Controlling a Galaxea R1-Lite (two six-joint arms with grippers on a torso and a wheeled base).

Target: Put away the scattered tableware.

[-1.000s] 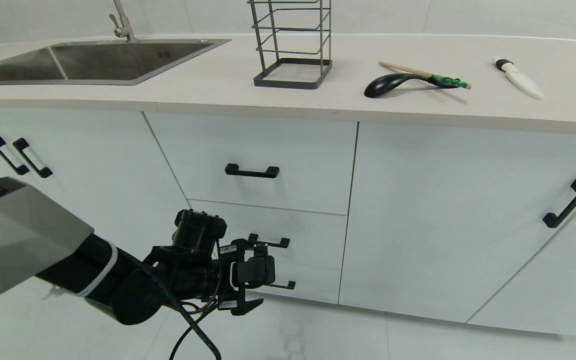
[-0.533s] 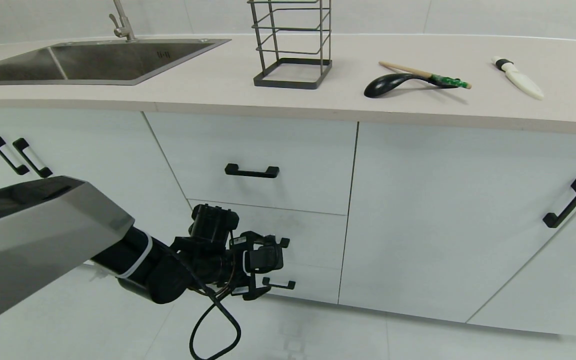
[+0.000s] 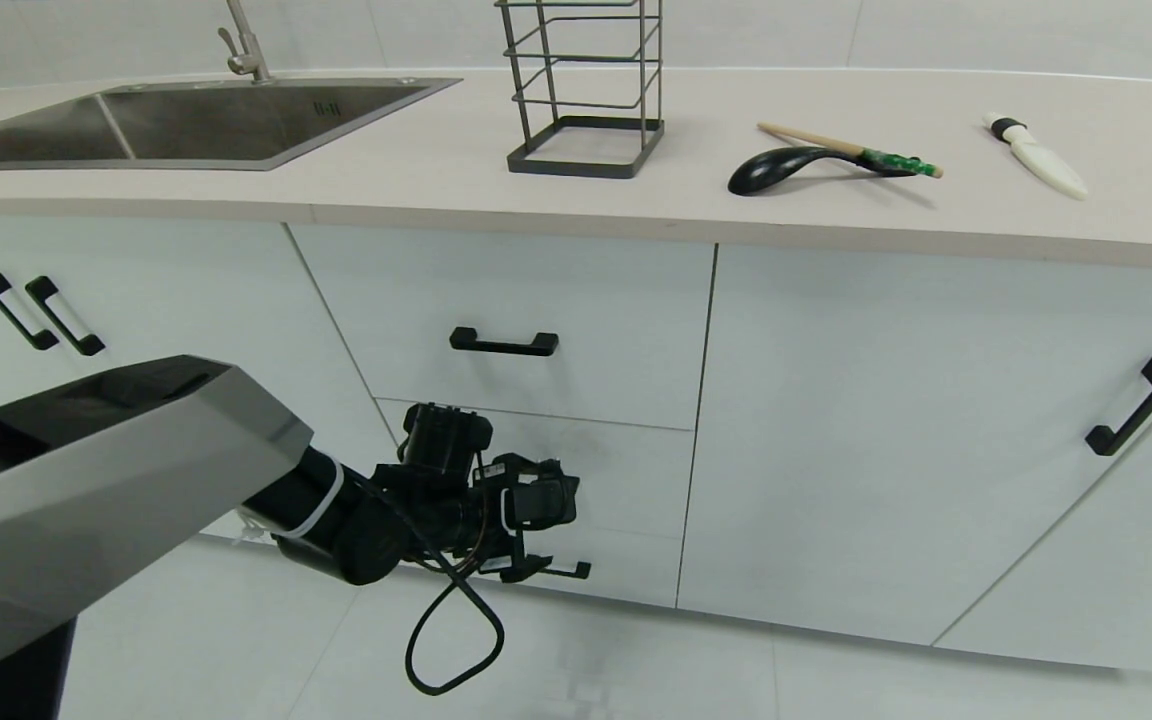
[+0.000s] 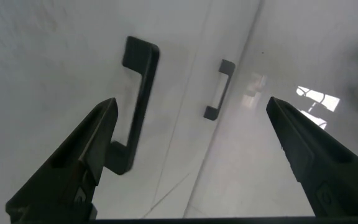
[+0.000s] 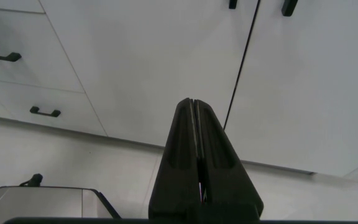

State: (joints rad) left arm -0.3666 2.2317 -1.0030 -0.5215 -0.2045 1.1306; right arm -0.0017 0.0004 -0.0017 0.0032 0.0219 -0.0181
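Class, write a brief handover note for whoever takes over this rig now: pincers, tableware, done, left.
Left pincer: open, at a drawer handle, not gripping it.
Right pincer: shut, holding nothing, facing the cabinets.
Black spoon, wooden stick and white knife lie on the counter, right of the wire rack.
Done: nothing stored.
Left: all three pieces.

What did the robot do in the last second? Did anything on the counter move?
The open left hand moved forward and slightly down, closer to the lower drawer front. It grasped and released nothing. On the counter, the black spoon, wooden stick, white knife and wire rack stayed put.
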